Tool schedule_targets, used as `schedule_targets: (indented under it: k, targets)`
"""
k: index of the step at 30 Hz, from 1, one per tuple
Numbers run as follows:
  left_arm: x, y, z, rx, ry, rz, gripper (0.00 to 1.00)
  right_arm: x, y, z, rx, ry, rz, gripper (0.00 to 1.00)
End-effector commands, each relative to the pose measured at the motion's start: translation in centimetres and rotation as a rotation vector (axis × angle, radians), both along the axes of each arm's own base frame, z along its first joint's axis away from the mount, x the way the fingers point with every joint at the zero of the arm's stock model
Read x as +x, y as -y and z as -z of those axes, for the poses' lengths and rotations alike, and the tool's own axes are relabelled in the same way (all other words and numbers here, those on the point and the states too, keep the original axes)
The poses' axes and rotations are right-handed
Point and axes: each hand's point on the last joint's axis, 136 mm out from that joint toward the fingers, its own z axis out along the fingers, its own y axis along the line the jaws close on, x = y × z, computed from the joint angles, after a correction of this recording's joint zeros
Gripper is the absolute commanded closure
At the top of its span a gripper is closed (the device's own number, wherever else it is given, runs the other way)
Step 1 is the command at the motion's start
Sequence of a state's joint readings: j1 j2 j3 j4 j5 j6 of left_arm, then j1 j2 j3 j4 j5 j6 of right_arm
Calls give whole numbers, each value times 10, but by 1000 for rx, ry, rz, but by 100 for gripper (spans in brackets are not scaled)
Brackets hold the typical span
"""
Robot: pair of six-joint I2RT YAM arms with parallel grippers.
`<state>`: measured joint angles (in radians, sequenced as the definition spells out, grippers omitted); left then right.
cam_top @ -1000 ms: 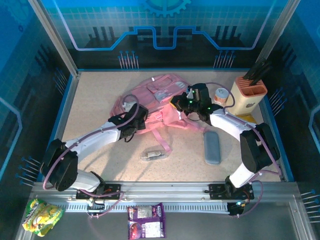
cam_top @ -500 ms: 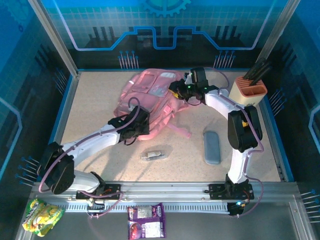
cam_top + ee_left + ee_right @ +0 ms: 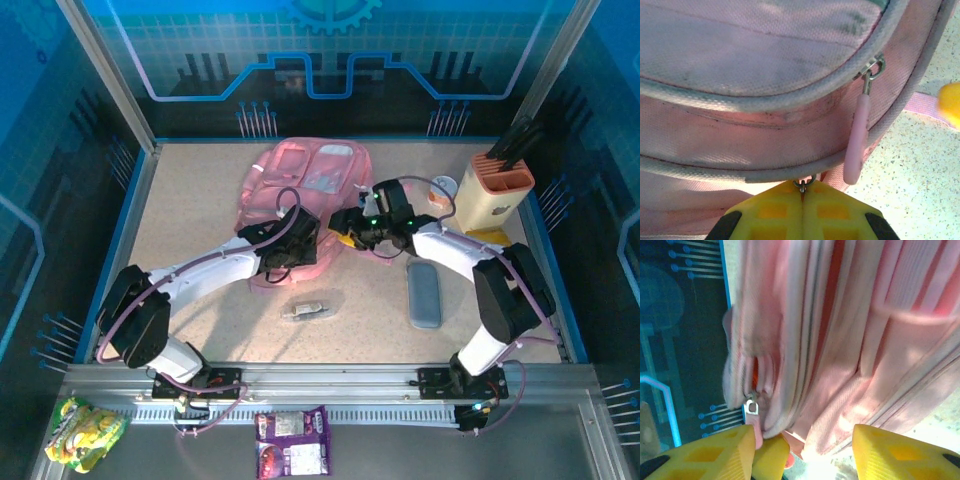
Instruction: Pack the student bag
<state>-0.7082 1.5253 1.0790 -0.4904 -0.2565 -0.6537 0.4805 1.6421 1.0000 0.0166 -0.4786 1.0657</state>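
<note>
The pink student bag (image 3: 300, 178) lies in the middle of the table towards the back. My left gripper (image 3: 303, 243) sits at the bag's near edge. In the left wrist view it (image 3: 802, 194) is shut on a zipper pull, whose metal ring (image 3: 801, 185) sticks out between the closed yellow fingers. A second pink pull tab (image 3: 856, 145) hangs loose beside it. My right gripper (image 3: 347, 226) is at the bag's right side. In the right wrist view it (image 3: 800, 442) stands open, with folds of the bag (image 3: 850, 340) ahead of it and a pink zipper pull (image 3: 753, 422) by its left finger.
A grey pencil case (image 3: 424, 294) lies to the right, and a small clear packet (image 3: 307, 309) sits near the front. A beige holder of dark pens (image 3: 497, 193) stands at the back right beside a small white jar (image 3: 445, 189). Snack packets (image 3: 293, 441) lie outside the front rail.
The right gripper has let go of the bag, opened and come back towards the near side. The bag has been spread out flatter. The left gripper stayed shut and moved right.
</note>
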Motion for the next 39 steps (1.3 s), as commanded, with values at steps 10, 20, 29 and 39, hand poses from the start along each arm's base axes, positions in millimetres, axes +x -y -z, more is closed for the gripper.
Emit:
schedule_targets:
  k: [10,20,29,39]
  targets:
    - [0,26,-16,-56,12,76,100,26,-29,9,53,23,74,72]
    - [-22,-23,6,180,-63,90,100,37,-1,-7,-28,118,11,100]
    - [-22,-94,21,130,-103,-53,100,47,32,-27,-72,155,-32,100]
    - [-25,2,11,-103,-63,162,100,128,43,-22,-129,149,5,91]
